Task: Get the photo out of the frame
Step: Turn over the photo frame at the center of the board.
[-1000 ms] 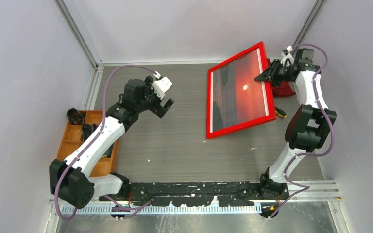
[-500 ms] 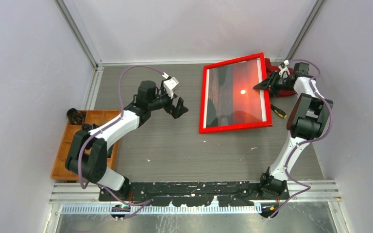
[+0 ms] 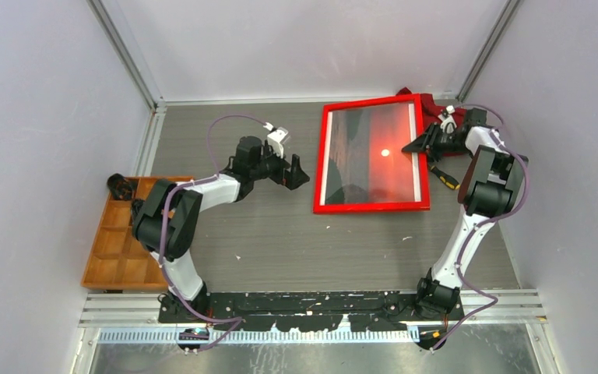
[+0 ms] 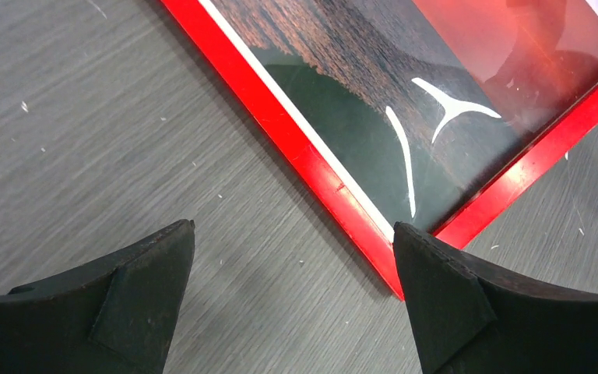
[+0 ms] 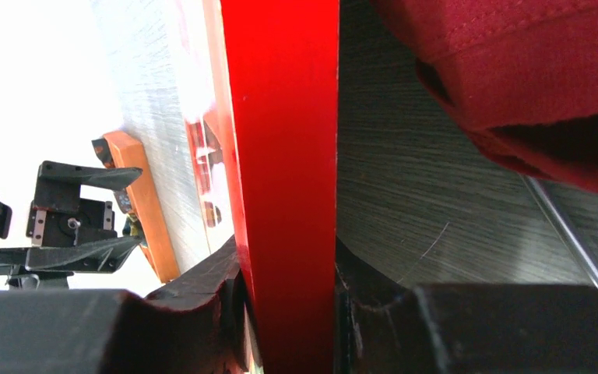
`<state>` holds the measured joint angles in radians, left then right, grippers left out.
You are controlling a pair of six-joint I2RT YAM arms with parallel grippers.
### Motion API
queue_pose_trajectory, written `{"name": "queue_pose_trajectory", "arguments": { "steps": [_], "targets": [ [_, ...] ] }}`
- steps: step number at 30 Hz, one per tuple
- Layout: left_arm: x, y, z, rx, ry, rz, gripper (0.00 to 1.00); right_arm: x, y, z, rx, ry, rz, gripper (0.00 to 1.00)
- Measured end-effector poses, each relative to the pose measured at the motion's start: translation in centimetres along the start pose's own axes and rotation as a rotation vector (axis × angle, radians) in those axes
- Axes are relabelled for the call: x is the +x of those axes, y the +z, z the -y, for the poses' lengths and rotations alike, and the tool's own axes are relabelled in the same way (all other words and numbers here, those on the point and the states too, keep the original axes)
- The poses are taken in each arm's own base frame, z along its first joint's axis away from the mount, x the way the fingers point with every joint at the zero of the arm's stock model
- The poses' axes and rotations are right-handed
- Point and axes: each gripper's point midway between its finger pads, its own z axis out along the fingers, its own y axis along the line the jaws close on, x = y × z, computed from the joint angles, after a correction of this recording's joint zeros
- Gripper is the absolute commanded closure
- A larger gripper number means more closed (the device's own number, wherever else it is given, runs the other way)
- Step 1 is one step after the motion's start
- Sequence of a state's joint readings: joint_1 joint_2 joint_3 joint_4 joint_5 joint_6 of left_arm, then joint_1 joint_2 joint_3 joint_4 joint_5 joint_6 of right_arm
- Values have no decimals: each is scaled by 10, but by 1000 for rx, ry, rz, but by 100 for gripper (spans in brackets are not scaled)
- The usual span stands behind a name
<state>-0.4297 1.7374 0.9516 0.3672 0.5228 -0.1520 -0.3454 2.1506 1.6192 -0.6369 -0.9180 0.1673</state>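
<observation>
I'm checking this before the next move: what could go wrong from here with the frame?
1. The right end effector pinches only the thin right rail of the frame, so the frame might slip or twist if lifted.
2. A screwdriver lies just beside that rail and could be knocked or snag.
3. The open left end effector sits close to the frame's near left corner; pushing in might scrape the glossy front of the photo.

Grey wood-grain table closed in by pale walls.
The table [image 3: 280,234] has a dark grey, streaked surface flecked with small white specks. Plain lilac-white walls [image 3: 39,117] rise on three sides, with slanting aluminium posts [image 3: 124,53] at the far corners and a metal rail [image 3: 506,305] along the near edge. The light is soft and even.
</observation>
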Motion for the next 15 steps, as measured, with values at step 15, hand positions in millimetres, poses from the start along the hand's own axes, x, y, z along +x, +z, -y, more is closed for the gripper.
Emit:
{"name": "queue_pose_trajectory", "arguments": {
  "steps": [15],
  "targets": [
    [18, 21, 0, 10, -145, -1, 0, 13, 21, 24, 62, 15, -52, 64]
  ]
}}
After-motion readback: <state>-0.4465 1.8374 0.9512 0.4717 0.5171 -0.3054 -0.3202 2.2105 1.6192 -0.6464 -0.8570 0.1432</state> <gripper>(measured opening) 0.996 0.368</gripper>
